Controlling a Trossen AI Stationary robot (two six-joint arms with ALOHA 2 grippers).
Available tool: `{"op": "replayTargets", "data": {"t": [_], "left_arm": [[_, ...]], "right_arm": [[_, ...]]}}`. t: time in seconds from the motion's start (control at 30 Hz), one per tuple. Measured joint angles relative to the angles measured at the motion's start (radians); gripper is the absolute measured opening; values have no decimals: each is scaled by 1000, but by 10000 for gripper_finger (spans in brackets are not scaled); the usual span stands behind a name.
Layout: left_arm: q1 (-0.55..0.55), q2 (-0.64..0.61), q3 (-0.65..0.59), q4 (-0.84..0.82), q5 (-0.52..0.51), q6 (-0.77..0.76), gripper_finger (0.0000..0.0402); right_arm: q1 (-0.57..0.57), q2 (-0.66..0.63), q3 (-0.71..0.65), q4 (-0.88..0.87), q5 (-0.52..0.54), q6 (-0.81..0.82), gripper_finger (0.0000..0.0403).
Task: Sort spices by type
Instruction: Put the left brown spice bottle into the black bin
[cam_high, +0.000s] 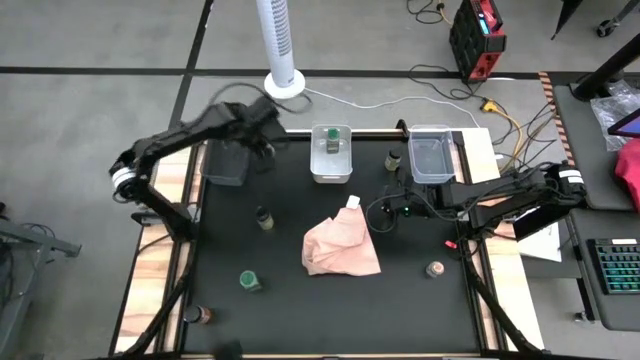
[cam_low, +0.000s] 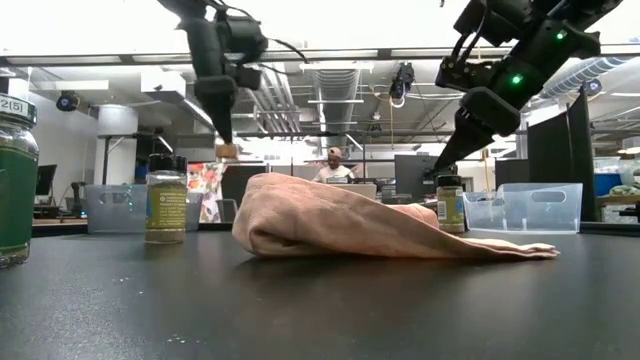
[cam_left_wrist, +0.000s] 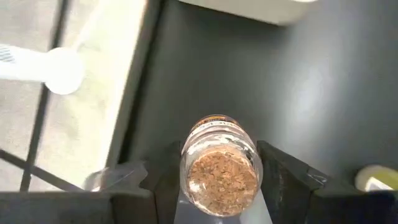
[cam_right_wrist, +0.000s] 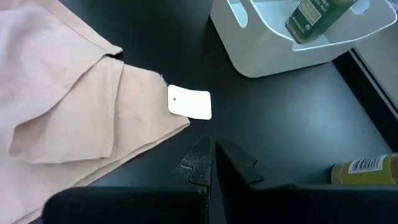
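My left gripper hangs high over the table's far left, beside the left clear bin, shut on a spice jar with a tan-brown cork stopper. My right gripper is shut and empty, just off the tagged corner of the pink cloth. One green-labelled jar lies inside the middle bin. Loose jars stand on their bases on the black mat: one left of the cloth, a green-lidded one, one at the near left, a tan-lidded one and one by the right bin. My left gripper pinches the jar by its two opposite sides between the two fingers, slanting steeply down from above. The jar's corked end faces the wrist camera. In the low view the jar shows just below the fingertips, lifted well clear of the table.
The crumpled pink cloth with its white tag fills the table's middle. A white fan base and cables lie beyond the far edge. Bare mat lies along the near edge between the jars.
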Motion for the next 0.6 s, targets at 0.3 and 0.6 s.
{"op": "replayTargets", "data": {"t": [0.3, 0.6], "left_arm": [[269, -82, -40, 25, -3, -120, 164], [377, -47, -84, 23, -3, -219, 164]], "right_arm": [[0, 0, -3, 19, 0, 0, 13], [0, 0, -3, 56, 0, -40, 13]]}}
